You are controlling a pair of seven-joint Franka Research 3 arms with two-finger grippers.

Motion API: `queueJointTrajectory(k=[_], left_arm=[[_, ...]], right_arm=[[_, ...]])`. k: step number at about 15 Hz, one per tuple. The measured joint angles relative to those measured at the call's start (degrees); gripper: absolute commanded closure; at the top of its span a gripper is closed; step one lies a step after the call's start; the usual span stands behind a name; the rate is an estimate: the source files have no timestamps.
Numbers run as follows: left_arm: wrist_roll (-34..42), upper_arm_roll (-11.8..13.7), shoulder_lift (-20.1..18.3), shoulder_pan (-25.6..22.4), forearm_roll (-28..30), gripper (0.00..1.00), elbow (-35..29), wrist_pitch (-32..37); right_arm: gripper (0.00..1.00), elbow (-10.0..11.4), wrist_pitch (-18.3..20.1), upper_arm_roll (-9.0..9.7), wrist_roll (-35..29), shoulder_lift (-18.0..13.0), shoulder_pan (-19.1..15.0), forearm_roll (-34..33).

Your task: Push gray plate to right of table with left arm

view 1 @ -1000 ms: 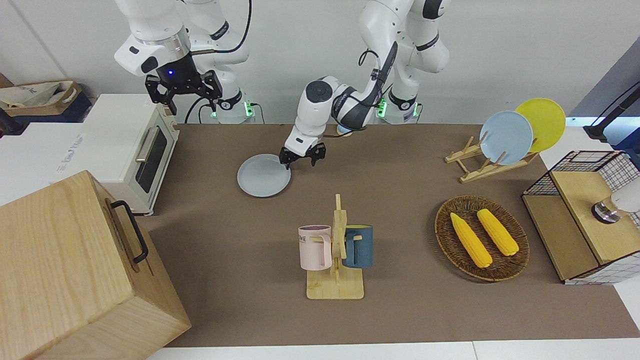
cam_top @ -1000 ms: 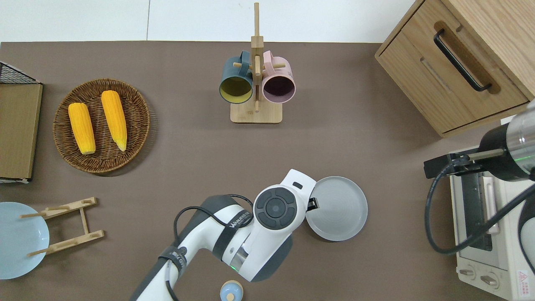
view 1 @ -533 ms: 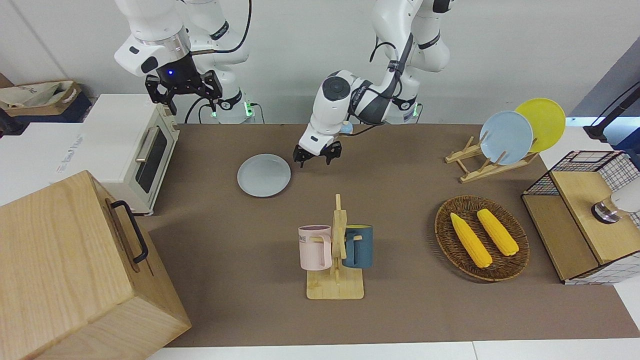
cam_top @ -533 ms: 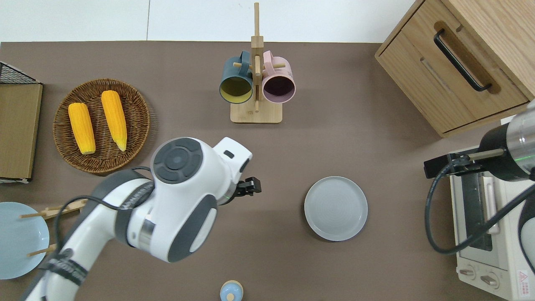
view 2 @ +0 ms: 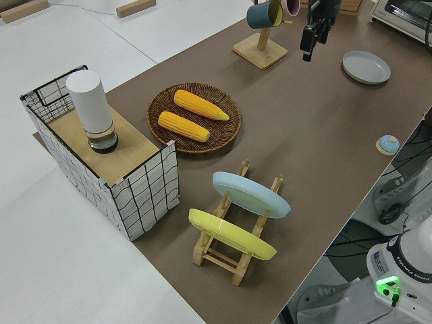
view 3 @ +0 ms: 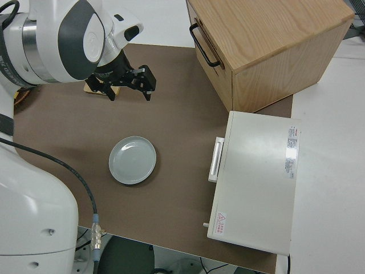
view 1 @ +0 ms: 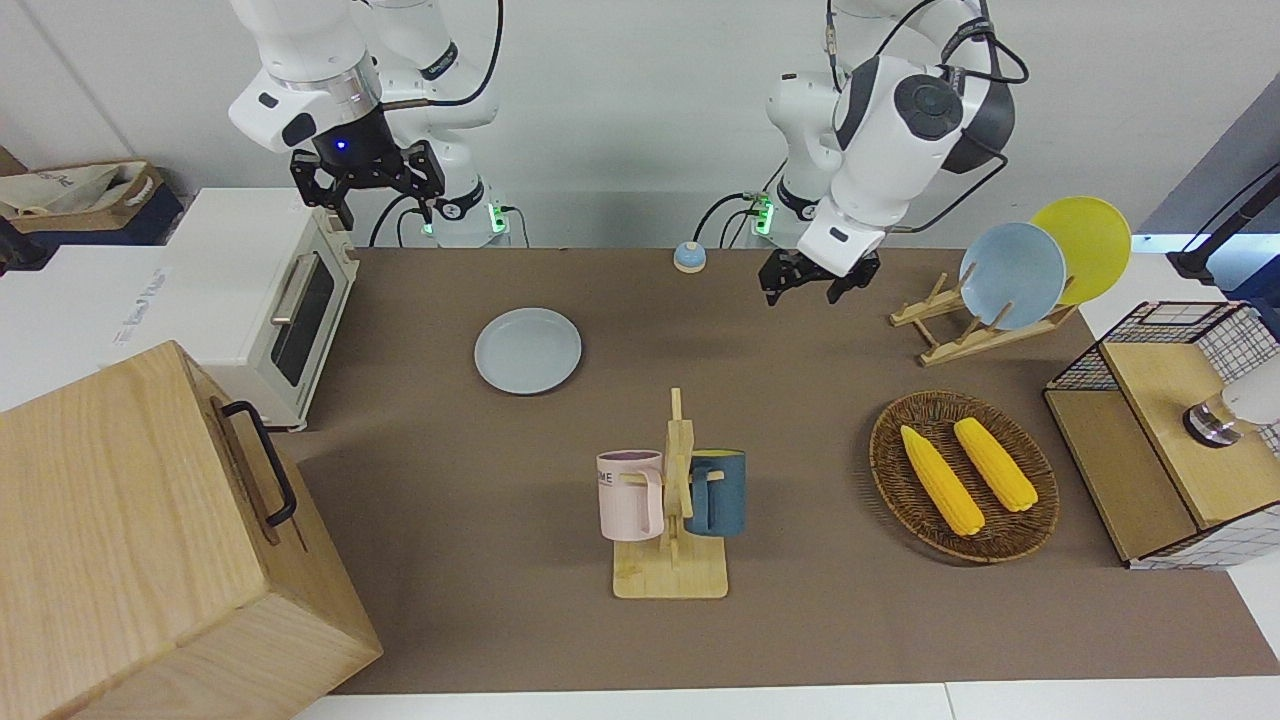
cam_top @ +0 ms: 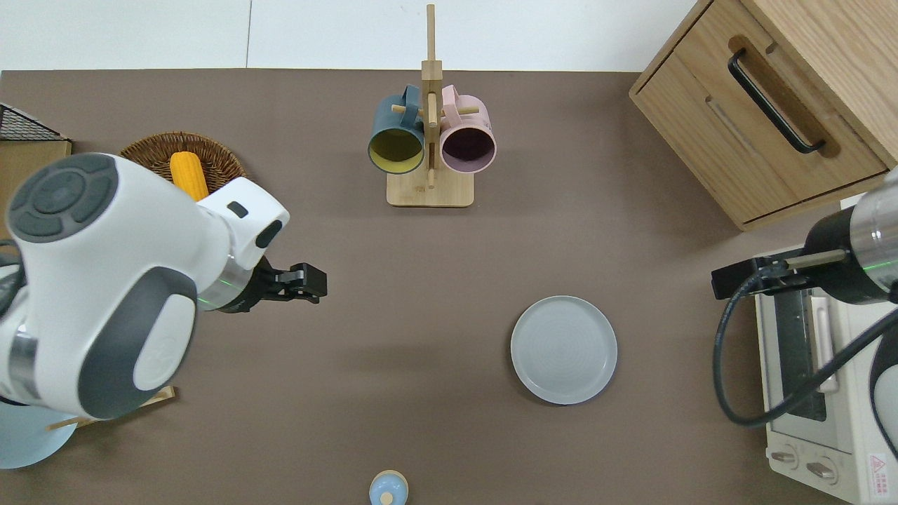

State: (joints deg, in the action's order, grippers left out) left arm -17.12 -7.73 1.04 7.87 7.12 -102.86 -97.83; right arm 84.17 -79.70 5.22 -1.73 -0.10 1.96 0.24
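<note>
The gray plate [view 1: 527, 350] lies flat on the brown table [view 1: 450, 500], toward the right arm's end and near the toaster oven; it also shows in the overhead view [cam_top: 563, 349] and the left side view [view 2: 366, 67]. My left gripper [view 1: 815, 285] is open and empty, up in the air over bare table between the corn basket and the plate, well apart from the plate [cam_top: 312, 283]. My right gripper [view 1: 368, 190] is open and parked.
A white toaster oven [view 1: 265, 300] and a wooden drawer box [view 1: 150, 540] stand at the right arm's end. A mug rack [view 1: 672, 500] stands mid-table. A corn basket [view 1: 962, 475], a plate rack [view 1: 985, 290] and a small blue bell [view 1: 687, 258] are toward the left arm's end.
My left gripper has left the plate's rim, risen and swung toward the left arm's end of the table. The gray plate has stayed where it was. The right arm has not moved.
</note>
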Motion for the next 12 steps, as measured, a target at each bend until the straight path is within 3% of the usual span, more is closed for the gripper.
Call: queueJointTrajectory(k=[4, 8, 12], left_arm=[[4.8, 0.0, 0.0, -5.5, -3.9, 0.01, 5.5, 4.9], [5.9, 0.2, 0.0, -6.7, -7.7, 0.01, 8.8, 6.8], [12.5, 3.3, 0.0, -6.9, -7.8, 0.01, 9.6, 7.3]], right_arm=[[0.017, 0.0, 0.0, 0.0, 0.0, 0.0, 0.0, 0.0], [0.017, 0.0, 0.0, 0.0, 0.0, 0.0, 0.0, 0.0], [0.017, 0.0, 0.0, 0.0, 0.0, 0.0, 0.0, 0.0]])
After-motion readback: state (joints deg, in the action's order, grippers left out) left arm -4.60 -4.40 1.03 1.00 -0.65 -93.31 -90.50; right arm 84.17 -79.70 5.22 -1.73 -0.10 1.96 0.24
